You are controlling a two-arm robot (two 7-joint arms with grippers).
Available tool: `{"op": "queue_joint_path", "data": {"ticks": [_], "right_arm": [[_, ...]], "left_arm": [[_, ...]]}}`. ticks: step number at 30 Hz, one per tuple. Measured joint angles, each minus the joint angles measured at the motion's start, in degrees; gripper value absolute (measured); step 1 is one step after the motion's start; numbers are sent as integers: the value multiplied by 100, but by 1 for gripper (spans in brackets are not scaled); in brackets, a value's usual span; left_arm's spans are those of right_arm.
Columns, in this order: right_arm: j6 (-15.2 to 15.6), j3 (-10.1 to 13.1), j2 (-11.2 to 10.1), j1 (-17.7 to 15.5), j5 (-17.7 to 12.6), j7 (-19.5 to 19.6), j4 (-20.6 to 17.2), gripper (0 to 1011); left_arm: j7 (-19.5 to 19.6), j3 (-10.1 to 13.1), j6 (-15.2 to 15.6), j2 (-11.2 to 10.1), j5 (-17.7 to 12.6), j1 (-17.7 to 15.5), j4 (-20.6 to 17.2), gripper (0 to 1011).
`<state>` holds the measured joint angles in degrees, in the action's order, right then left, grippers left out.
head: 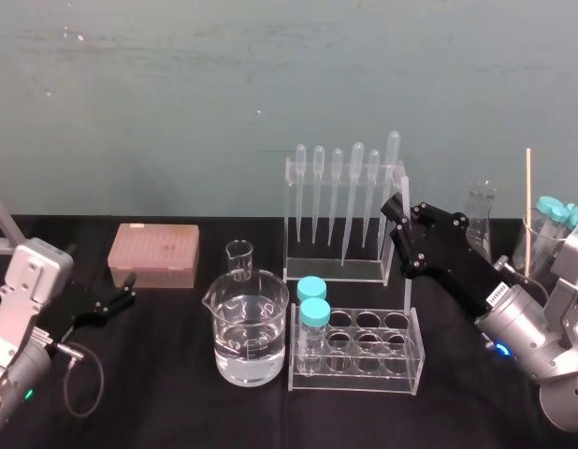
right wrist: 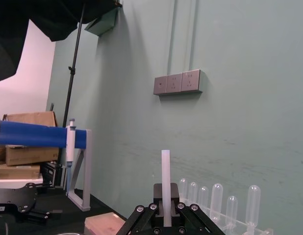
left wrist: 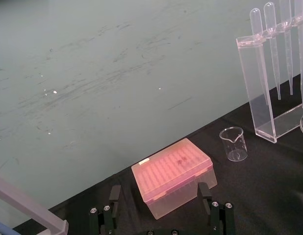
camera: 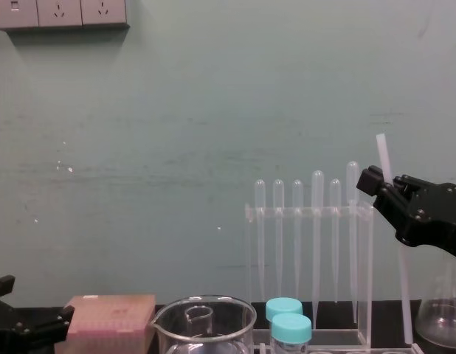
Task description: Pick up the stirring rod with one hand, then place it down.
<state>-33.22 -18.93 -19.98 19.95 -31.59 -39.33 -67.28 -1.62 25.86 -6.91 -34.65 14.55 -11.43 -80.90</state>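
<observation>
The stirring rod (head: 407,281) (camera: 402,280) is a thin translucent-white stick held almost upright, just in front of the right end of the pipette stand. My right gripper (head: 395,208) (camera: 371,181) is shut on its upper part, and a short length of rod (right wrist: 165,166) sticks up past the black fingers (right wrist: 156,192). Its lower end hangs down beside the test tube rack; I cannot tell whether it touches the table. My left gripper (head: 121,297) (left wrist: 160,196) rests open at the far left, near the pink box.
A pink tip box (head: 153,254), a small beaker (head: 239,257) and a large beaker of water (head: 247,327) stand left of centre. The pipette stand (head: 340,215) is behind the test tube rack (head: 359,351). A flask (head: 481,220) and a beaker with capped tubes (head: 551,229) stand at right.
</observation>
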Motion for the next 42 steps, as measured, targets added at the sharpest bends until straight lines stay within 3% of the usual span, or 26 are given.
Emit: {"op": "queue_joint_path", "data": {"ticks": [42], "right_arm": [[0, 0, 0, 0, 0, 0, 0, 66]], "left_arm": [[0, 0, 0, 0, 0, 0, 0, 1000]]}}
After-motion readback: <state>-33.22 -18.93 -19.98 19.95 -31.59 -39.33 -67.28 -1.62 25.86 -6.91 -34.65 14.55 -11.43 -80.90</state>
